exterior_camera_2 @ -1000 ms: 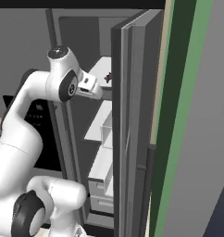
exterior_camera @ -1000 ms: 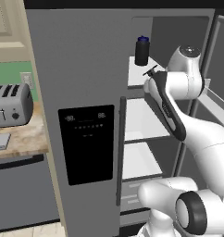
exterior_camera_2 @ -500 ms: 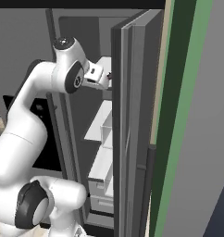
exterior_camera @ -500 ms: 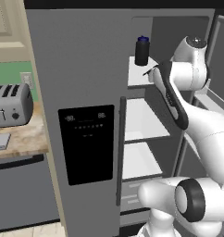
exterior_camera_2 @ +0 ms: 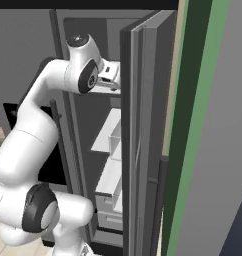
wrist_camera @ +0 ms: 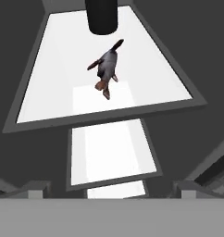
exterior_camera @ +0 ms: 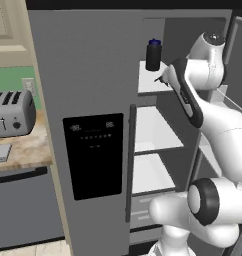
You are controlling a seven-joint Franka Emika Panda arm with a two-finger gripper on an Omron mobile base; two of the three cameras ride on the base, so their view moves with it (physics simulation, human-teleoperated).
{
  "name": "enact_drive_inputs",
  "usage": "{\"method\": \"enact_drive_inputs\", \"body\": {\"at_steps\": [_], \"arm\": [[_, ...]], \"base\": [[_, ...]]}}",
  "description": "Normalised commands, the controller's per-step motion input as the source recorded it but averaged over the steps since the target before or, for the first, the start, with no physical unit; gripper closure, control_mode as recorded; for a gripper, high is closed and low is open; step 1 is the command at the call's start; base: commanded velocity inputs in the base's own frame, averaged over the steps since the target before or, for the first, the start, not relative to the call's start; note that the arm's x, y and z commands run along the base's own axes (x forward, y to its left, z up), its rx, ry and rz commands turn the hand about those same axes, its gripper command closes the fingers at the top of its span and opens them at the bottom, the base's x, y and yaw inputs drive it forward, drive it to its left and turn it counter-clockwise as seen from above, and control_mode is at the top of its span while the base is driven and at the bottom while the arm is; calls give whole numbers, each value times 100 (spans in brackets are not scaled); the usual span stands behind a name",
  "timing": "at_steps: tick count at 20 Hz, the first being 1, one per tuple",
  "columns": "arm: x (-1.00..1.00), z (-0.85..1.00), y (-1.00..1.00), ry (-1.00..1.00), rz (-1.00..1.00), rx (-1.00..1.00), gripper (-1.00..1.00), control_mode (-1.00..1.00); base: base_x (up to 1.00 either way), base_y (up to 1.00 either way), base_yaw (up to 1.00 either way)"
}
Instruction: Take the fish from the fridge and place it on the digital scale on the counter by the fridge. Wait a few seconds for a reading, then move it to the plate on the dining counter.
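In the hand view the fish (wrist_camera: 106, 67) lies on the white upper shelf (wrist_camera: 49, 78) of the fridge (exterior_camera: 88, 75); it is small, dark grey, with brownish fins. My gripper (wrist_camera: 112, 189) is open, both tips wide apart and still short of the fish, with nothing between them. My white arm (exterior_camera: 208, 60) reaches into the open fridge at upper-shelf height. The digital scale (exterior_camera: 0, 153) is a flat pale pad on the stone counter (exterior_camera: 28, 150) left of the fridge. The plate and the dining counter are out of view.
A dark can (exterior_camera: 153, 55) stands on the same shelf just behind the fish (wrist_camera: 102, 16). A silver toaster (exterior_camera: 10, 114) sits on the counter behind the scale. The open fridge door (exterior_camera_2: 143, 130) stands close on my right. Lower white shelves (exterior_camera: 153, 130) sit below.
My arm has swung up and further into the fridge toward the upper shelf. The gripper has stayed open, and the fish and can have not moved.
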Motion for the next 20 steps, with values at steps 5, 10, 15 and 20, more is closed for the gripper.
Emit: {"method": "enact_drive_inputs", "body": {"at_steps": [5, 10, 15, 20], "arm": [[49, 0, -8, 0, 7, -1, -100, -100], [46, -3, -3, 0, 6, 0, -100, -100], [49, -8, -5, 0, 6, 0, -100, -100], [48, -7, -6, 0, 7, 0, -100, -100]], "base": [[0, 0, 0], [0, 0, 0], [0, 0, 0], [0, 0, 0]]}}
